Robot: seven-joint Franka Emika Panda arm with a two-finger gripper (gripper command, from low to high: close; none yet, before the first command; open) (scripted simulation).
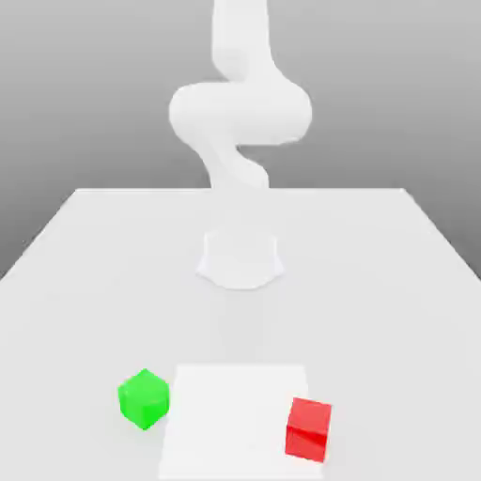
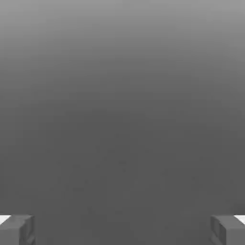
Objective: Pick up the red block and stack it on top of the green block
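Red block (image 1: 308, 429) on exterior view's right, over edge of white panel (image 1: 240, 423); not in grasp. From exterior view's left: green block (image 1: 144, 399), just beside panel, one corner towards camera, on pale tabletop (image 1: 85, 329). Next, panel; behind it, white arm (image 1: 240, 113) rising from base. Then red block, well apart from green. In hand view, fingers (image 2: 27, 230) spread wide, nothing between them.

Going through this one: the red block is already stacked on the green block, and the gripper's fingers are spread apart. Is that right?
Not quite: the exterior view shows the red block apart from the green block, not on it. The rest holds.
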